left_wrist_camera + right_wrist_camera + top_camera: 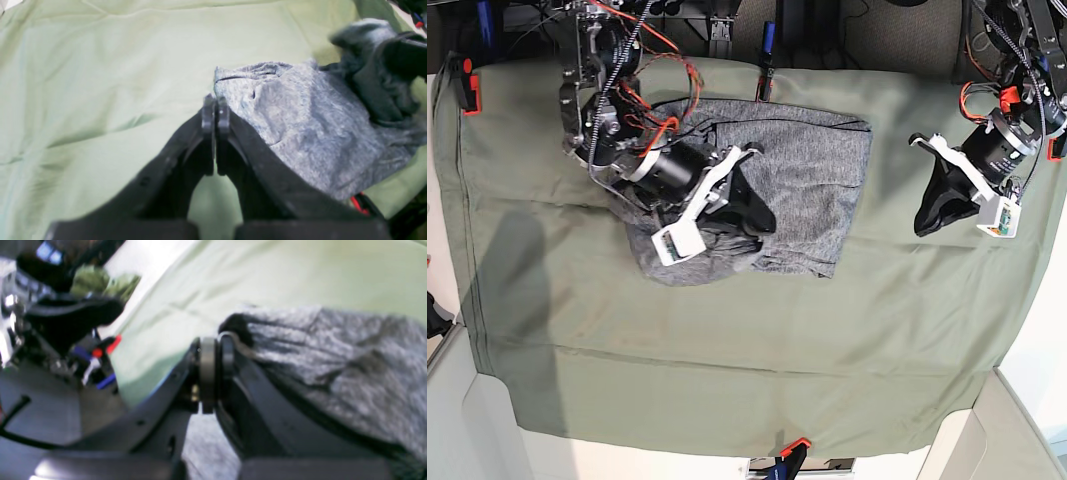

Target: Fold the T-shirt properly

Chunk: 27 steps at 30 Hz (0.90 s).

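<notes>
The heather-grey T-shirt (817, 170) lies partly folded on the far middle of the table, with a bunched lump at its near left corner. My right gripper (760, 214) is over that left part. In the right wrist view its jaws (217, 340) are pressed together with a dark edge of the T-shirt (333, 353) caught at the tip. My left gripper (924, 224) hangs over bare cloth to the right of the shirt, apart from it. In the left wrist view it (215, 100) is shut and empty, with the T-shirt (310, 133) beyond it.
The olive-green table cloth (727, 340) covers the whole table and is wrinkled. Clamps hold it at the far left corner (465, 80), the far edge (767, 50) and the near edge (789, 450). Arm bases and loose cables (657, 70) crowd the far edge.
</notes>
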Available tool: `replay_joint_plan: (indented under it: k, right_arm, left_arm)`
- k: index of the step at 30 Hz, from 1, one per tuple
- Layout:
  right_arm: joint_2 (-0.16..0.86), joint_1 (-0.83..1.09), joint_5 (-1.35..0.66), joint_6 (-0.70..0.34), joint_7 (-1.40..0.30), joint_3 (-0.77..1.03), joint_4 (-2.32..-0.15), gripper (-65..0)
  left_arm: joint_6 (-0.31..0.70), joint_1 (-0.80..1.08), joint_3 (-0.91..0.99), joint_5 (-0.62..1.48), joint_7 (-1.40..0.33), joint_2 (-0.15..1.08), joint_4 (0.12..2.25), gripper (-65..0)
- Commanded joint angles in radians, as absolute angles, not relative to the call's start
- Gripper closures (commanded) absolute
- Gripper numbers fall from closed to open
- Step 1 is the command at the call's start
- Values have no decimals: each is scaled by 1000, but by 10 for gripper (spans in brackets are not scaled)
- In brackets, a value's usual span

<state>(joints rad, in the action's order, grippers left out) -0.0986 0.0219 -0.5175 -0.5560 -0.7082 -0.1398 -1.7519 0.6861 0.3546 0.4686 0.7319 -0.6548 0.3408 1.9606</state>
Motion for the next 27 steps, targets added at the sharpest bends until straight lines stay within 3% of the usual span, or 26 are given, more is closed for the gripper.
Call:
replay_joint_plan:
  k: [1, 12, 16, 18, 27]
  right_arm:
    - [-126, -5, -522, -564, -663, -171, -1766, 0]
    - [-152, -130, -434, -546, -643, -415, -1631, 0]
    - [-152, -130, -439, -546, -644, -414, -1615, -251]
    - [-152, -130, -447, -547, -648, -413, -1626, -320]
    - [-140, -130, -436, -559, -809, -171, -1834, -328]
  left_arm:
    - [698, 350, 476, 751, -634, 360, 1979, 0]
    - [698, 353, 517, 797, -663, 361, 1978, 0]
    - [698, 353, 517, 805, -663, 361, 1978, 0]
    - [698, 353, 517, 803, -664, 361, 1978, 0]
    - [698, 367, 517, 804, -700, 367, 1975, 0]
